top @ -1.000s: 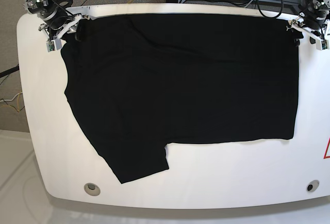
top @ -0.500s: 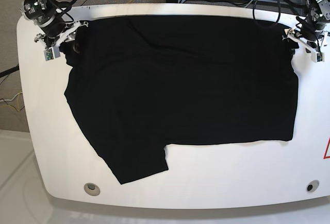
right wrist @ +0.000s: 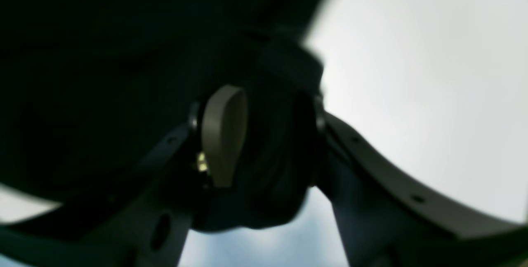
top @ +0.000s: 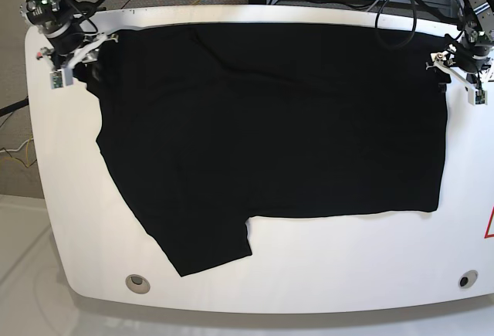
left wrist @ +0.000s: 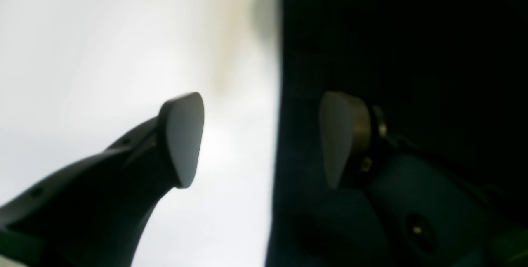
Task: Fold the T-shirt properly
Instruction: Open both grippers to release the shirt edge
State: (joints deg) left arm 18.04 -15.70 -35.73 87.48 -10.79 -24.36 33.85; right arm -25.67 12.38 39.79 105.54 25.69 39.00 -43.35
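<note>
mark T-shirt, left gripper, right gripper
T-shirt (top: 278,120), base view, flat middle of the cloth.
left gripper (left wrist: 262,139), left wrist view, gap between open fingertips.
right gripper (right wrist: 270,135), right wrist view, cloth bunched between fingertips.

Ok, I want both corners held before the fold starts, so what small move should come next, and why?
Probably close the left gripper on the T-shirt's edge. Its jaws stand open with that edge running between them, one side over cloth, the other over the table, while the right gripper seems to pinch a wad of cloth.
</note>
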